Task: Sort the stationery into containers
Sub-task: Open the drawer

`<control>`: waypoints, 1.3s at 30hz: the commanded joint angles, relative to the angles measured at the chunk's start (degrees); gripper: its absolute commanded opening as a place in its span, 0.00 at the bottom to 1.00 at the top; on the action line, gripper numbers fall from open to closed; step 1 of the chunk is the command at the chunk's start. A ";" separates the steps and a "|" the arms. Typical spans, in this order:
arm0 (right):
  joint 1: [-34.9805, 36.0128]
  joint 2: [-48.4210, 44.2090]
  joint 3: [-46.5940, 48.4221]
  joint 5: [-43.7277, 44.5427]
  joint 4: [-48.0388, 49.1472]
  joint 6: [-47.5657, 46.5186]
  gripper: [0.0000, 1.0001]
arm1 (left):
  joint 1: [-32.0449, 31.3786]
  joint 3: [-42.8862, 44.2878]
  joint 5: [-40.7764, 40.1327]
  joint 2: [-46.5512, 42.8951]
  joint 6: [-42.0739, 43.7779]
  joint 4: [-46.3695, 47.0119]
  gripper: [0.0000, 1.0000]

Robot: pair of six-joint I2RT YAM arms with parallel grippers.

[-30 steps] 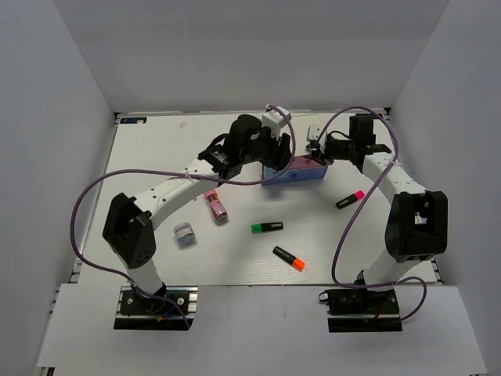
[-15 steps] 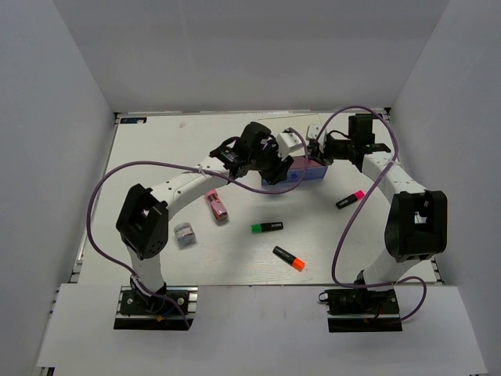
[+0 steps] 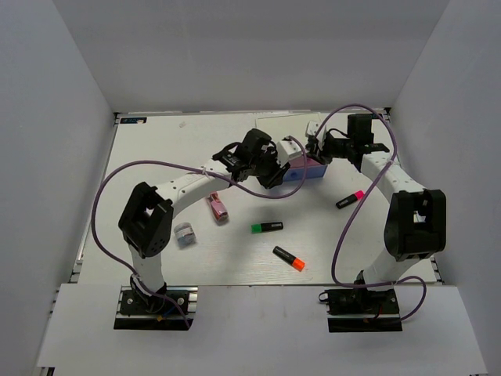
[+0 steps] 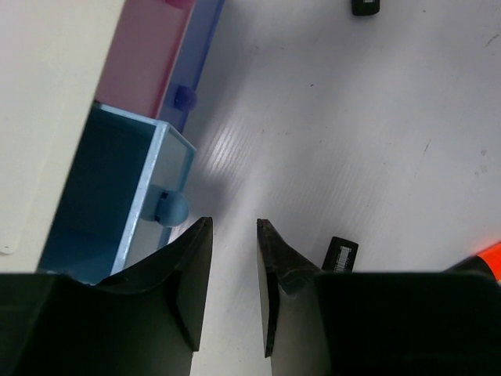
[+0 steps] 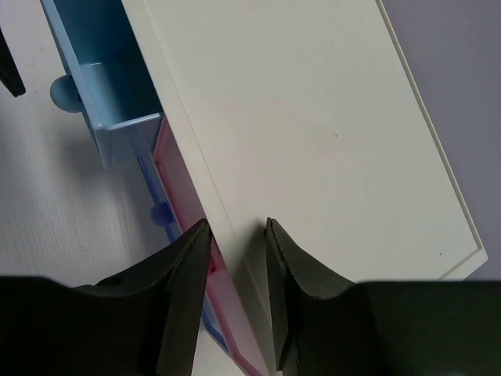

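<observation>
Two pincers meet at the drawer box (image 5: 313, 117). My left pincer (image 4: 233, 227) is slightly open and empty, with the pulled-out light-blue drawer (image 4: 117, 188) and its knob (image 4: 172, 208) just left of it. My right pincer (image 5: 236, 227) straddles the box's top edge; I cannot tell whether it grips.

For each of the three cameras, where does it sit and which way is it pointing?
Top external: above and behind the bases, looking down on the table; left arm and right arm show whole.
Left wrist: on the left arm, facing down past the left gripper at the open light-blue drawer.
Right wrist: on the right arm, facing down past the right gripper onto the drawer box top.
Shared: both wrist views show that drawer's knob.
</observation>
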 commanded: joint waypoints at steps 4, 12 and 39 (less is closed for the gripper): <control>0.47 1.70 1.94 3.18 2.33 2.25 0.40 | -0.35 -0.88 0.45 0.52 0.02 0.62 0.35; 1.26 1.96 1.94 3.97 3.29 3.66 0.40 | -0.35 -1.40 -0.60 0.53 -0.59 1.15 0.18; 2.31 0.56 -0.78 6.43 6.19 6.30 0.62 | 1.41 -0.09 -8.69 -8.09 -3.24 3.52 0.74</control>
